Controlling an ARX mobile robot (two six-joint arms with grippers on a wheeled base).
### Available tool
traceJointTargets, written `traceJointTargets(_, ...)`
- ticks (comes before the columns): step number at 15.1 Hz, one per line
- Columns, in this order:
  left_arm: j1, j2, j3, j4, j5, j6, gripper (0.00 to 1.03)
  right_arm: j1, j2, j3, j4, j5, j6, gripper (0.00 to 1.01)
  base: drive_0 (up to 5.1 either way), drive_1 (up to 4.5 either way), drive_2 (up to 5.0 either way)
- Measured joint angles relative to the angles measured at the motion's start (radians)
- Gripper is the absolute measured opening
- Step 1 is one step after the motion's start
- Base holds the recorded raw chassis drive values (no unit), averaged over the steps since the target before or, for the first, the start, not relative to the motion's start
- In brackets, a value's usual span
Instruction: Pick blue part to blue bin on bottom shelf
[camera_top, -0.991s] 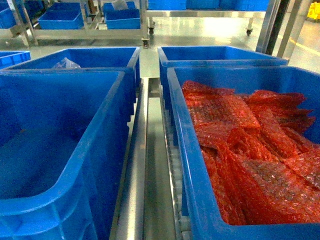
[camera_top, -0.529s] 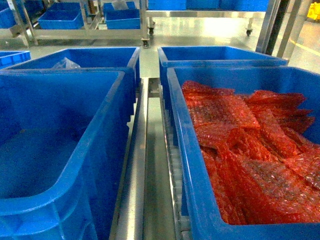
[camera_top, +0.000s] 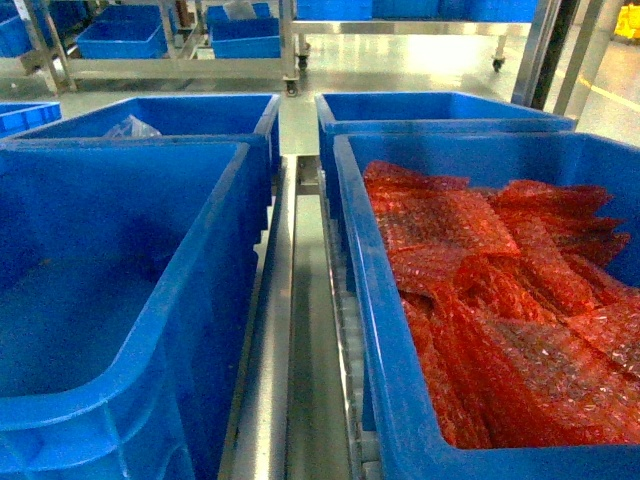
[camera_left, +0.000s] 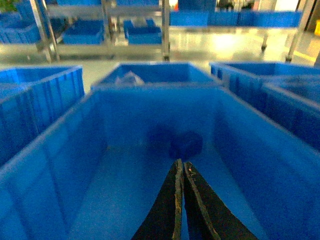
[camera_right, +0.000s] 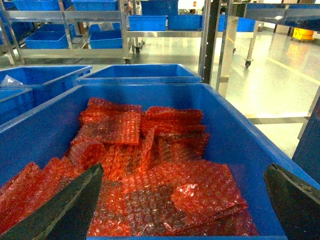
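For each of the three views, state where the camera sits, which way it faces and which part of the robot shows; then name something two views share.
Head: high, slanting down over two near blue plastic bins; no arm shows.
Left wrist: over the blue bin with a dark blue item in it, facing forward; left gripper shut.
Right wrist: over the blue bin of red bubble-wrap bags; right gripper open.
Shared: head and right wrist both show the bags.

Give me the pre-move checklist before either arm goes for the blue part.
1. Left gripper empty: ok, fingers pressed together with nothing between.
2. Right gripper open: ok, fingers spread wide above the red bubble-wrap bags.
3. Blue part located: cannot tell; a dark blurred shape lies in the left bin.
4. Arms clear of head view: ok.
5. Bottom shelf visible: not ok.
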Motion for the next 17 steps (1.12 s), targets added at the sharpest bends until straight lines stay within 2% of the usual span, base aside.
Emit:
traceJointTargets(1, 0.000, -0.120, 0.000, -0.156, 0.002, 0.000, 0.02, 0.000, 0.000, 0.000, 0.000, 0.001, 0.001, 0.98, 0.0, 0.00, 0.0)
traceJointTargets(4, 0.000, -0.145, 0.004, -0.127, 0.000, 0.001, 0.02, 0.000, 0.000, 0.000, 0.001, 0.000, 0.000, 0.98, 0.0, 0.00, 0.0)
traceJointTargets(13, 0.000, -0.145, 0.000, -0.147, 0.000, 0.000, 0.02, 0.000, 0.000, 0.000, 0.000, 0.000, 0.000, 0.98, 0.0, 0.00, 0.0)
traceJointTargets(14, 0.000, -0.145, 0.000, -0.147, 0.000, -0.001, 0.09, 0.000, 0.000, 0.000, 0.000, 0.000, 0.000, 0.98, 0.0, 0.00, 0.0)
traceJointTargets(17, 0.000, -0.145, 0.000, -0.147, 0.000, -0.001, 0.46, 0.000, 0.000, 0.000, 0.000, 0.000, 0.000, 0.98, 0.0, 0.00, 0.0)
